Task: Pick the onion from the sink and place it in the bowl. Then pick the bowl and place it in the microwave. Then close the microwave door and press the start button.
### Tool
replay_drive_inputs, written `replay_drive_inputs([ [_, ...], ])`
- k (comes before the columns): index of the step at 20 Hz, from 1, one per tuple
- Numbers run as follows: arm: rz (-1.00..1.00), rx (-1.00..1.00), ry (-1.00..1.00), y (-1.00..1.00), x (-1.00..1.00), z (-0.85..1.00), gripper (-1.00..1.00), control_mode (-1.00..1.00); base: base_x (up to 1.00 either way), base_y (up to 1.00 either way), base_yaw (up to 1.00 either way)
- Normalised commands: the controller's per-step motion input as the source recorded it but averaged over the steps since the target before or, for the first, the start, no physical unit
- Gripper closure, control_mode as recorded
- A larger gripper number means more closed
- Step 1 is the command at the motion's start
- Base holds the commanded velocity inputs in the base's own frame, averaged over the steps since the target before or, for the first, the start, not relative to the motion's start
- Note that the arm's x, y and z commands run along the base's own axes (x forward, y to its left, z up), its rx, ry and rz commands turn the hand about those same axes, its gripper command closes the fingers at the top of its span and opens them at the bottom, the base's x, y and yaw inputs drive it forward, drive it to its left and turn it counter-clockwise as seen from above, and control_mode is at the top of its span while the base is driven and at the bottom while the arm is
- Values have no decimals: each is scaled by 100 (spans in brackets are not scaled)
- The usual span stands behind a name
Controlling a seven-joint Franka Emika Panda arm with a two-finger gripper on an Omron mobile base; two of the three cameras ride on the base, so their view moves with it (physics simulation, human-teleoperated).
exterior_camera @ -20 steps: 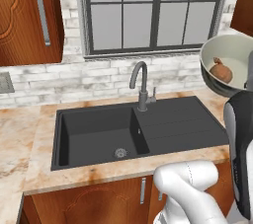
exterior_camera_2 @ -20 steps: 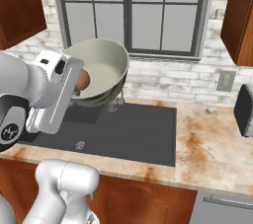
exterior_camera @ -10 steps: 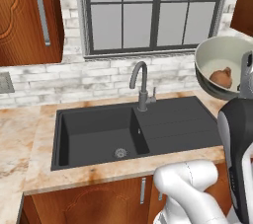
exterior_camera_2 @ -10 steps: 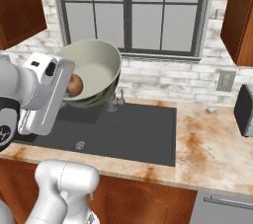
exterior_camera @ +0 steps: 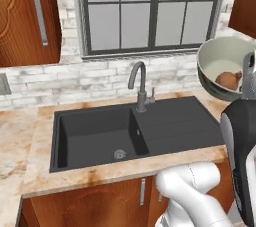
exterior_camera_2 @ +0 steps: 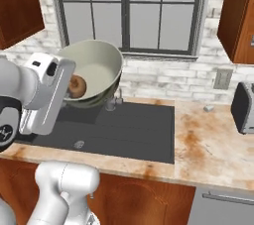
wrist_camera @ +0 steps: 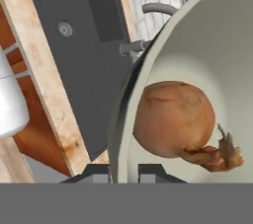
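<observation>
The bowl point(exterior_camera: 220, 61) point(exterior_camera_2: 101, 68) hangs tilted in the air, high over the right end of the sink point(exterior_camera: 95, 136) point(exterior_camera_2: 129, 130). Inside it lies the brown-orange onion point(exterior_camera: 229, 80) point(exterior_camera_2: 77, 85) point(wrist_camera: 173, 118). My gripper point(wrist_camera: 123, 171) is shut on the bowl's near rim point(wrist_camera: 121, 119), one fingertip on each side of the wall. The dark basin with its round drain point(wrist_camera: 64, 28) lies empty far below. The microwave and its door are out of view.
The grey curved faucet point(exterior_camera: 140, 86) stands behind the sink, just left of the bowl. A dark toaster point(exterior_camera_2: 244, 107) and a wall outlet point(exterior_camera_2: 223, 78) are on the right. Wooden wall cabinets point(exterior_camera: 25, 16) point(exterior_camera_2: 238, 16) flank the window.
The bowl, still held with the onion inside, has turned a little and sunk slightly, and my forearm has swung further into the left base view. The kitchen has shifted slightly left in the base views.
</observation>
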Motion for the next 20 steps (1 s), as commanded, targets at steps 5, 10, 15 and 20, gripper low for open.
replay_drive_inputs([
  [5, 0, 0, 0, 0, 0, 0, 100, 100, -10, -10, -72],
  [10, 0, 0, 0, 0, 0, 0, 100, 100, -2, -5, -79],
  [15, 0, 0, 0, 0, 0, 0, 100, 100, 0, 0, -72],
  [20, 0, 0, 0, 0, 0, 0, 100, 100, 0, 0, -65],
])
